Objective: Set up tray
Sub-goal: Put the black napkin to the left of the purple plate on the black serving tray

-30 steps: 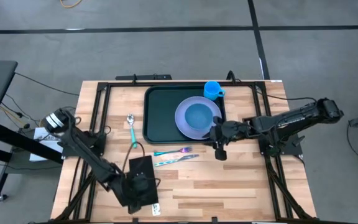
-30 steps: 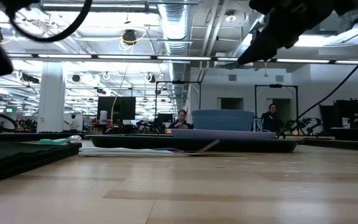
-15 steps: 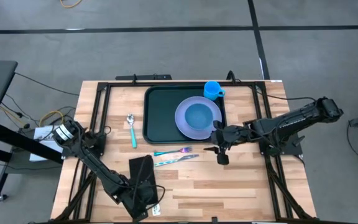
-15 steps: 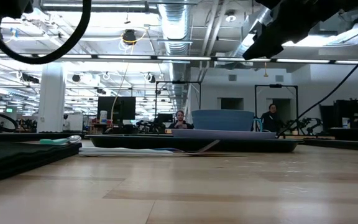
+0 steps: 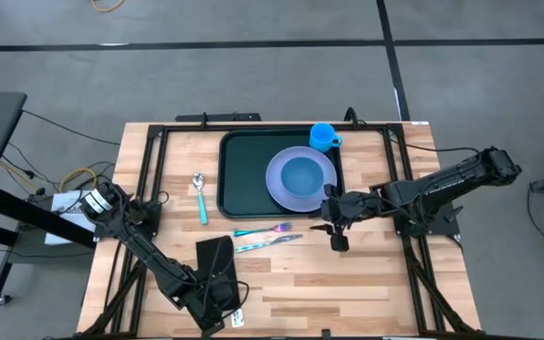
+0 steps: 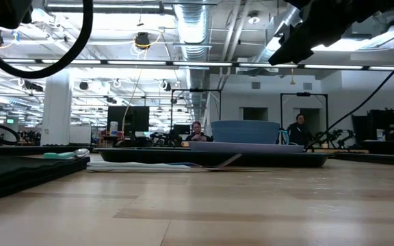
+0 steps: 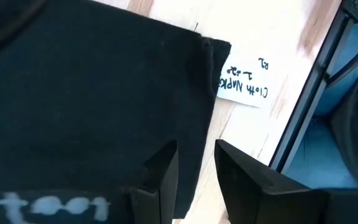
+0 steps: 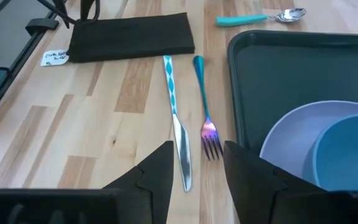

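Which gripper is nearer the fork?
Right. The right gripper hovers just beside the fork, tines end. The left gripper sits farther off, over the black napkin.

Even, bright overhead light fills the overhead picture, with no strong glare; the arms cast only short, soft shadows on the pale wooden table (image 5: 348,274). At table height the near tabletop, toward 6 o'clock, is soft and out of focus, while ceiling light strips (image 6: 183,63) from 10 to 2 o'clock glow bright, nearly blown out. The left wrist picture is blurred up close; a white label (image 7: 244,83) at 1 o'clock stays readable. The right wrist picture is crisp, evenly lit.
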Motion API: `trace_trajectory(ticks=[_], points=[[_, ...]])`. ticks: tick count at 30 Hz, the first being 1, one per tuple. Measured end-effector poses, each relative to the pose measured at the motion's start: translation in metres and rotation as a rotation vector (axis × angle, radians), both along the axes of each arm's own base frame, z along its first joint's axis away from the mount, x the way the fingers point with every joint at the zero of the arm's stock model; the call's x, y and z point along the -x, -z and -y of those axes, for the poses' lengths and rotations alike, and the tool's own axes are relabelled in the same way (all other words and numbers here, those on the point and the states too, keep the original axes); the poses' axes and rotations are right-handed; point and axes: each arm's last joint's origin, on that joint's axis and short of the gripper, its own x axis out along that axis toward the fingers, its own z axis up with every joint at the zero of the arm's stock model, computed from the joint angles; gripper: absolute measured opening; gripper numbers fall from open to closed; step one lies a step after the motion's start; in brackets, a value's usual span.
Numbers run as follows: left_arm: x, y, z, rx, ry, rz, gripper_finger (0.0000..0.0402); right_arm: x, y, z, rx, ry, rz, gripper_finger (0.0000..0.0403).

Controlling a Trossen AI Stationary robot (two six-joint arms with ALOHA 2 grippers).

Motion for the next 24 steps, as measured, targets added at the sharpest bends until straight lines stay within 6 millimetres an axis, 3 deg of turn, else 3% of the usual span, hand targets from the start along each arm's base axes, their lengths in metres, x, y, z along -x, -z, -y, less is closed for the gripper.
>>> trace_trajectory(ticks=[10, 15, 24], points=[[0.000, 0.000, 0.000, -0.002, -0.008, -0.002, 0.0135, 0.002, 0.003, 0.001, -0.027, 0.029, -0.038, 0.0133], [0.000, 0.000, -0.001, 0.000, -0.011, -0.003, 0.0158, 0.004, 0.006, 0.006, -0.149, 0.162, -0.096, 0.0133], [-0.002, -0.001, 0.001, 0.024, -0.017, 0.021, 0.0163, 0.006, 0.010, 0.017, -0.195, 0.277, -0.156, 0.0134]])
